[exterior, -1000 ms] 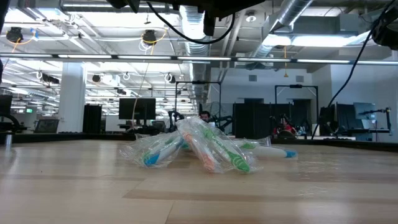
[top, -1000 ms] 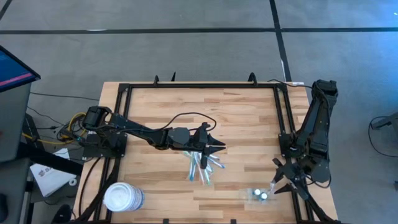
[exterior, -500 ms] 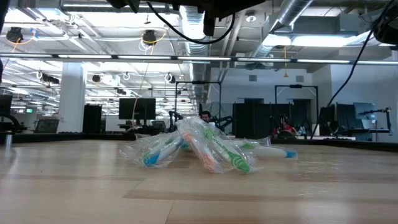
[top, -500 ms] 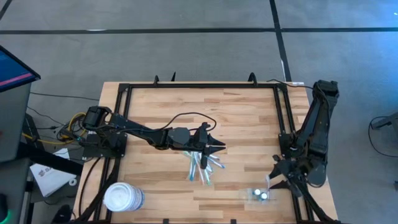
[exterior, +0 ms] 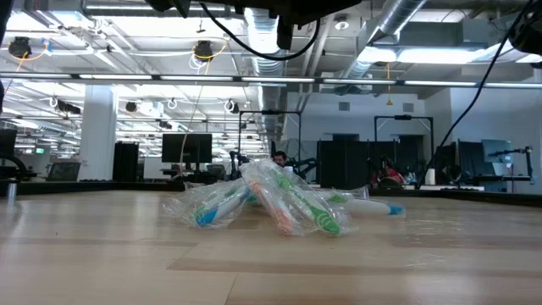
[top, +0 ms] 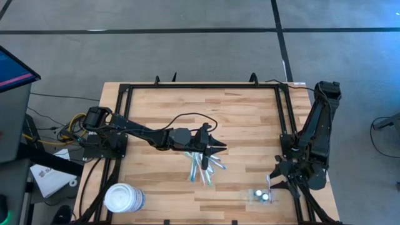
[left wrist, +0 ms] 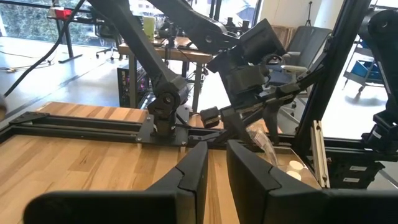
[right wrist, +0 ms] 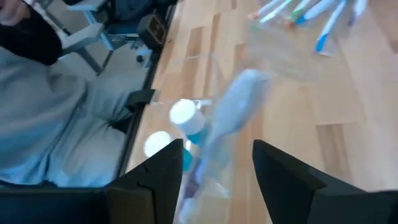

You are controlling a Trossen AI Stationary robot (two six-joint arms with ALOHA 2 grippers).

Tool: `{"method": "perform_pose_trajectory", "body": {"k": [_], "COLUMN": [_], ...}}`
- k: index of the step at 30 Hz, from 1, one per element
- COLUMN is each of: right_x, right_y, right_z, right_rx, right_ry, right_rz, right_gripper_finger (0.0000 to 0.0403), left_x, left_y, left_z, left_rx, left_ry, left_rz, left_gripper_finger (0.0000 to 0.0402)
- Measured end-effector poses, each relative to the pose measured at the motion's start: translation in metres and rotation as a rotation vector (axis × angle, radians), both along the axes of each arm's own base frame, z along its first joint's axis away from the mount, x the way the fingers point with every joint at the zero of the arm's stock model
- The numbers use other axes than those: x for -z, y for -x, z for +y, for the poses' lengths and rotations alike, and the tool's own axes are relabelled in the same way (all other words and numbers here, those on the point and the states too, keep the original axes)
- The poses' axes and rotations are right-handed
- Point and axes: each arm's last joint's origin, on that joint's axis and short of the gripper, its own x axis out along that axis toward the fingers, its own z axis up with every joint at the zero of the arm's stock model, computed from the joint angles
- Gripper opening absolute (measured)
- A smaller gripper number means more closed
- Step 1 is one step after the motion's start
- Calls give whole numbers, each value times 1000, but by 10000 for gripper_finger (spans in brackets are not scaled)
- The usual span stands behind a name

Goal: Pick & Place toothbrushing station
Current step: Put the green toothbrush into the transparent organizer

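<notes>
High view — right gripper (top: 273,181) open beside the toothbrushing station (top: 257,195), seemingly.

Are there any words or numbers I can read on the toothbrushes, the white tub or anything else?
None can be read.
Wrapped toothbrushes: colours show through the plastic, no letters.
White tub: any print is too small to read.
Clear holder: no label visible.
Papers on the floor: dark marks, too small to read.
Green sign far back in the room: too small to read.
</notes>
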Motion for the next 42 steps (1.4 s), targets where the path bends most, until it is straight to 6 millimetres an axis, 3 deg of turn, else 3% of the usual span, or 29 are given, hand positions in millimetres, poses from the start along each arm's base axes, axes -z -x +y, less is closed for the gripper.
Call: {"method": "perform_pose_trajectory", "body": {"k": [23, 42], "right_x": [-22, -41], "right_y": [-13, -34], "right_z": [-26, -47], "right_rx": [79, 219], "right_ry": [30, 18], "right_rz": [-146, -270], "right_gripper_finger": [187, 184], "left_x": [2, 41], "left_y": [0, 14], "left_z": [2, 11], "left_rx": [-4, -43], "left_ry": [-2, 114], "left_rz": [12, 152], "left_gripper_finger": [53, 53]}}
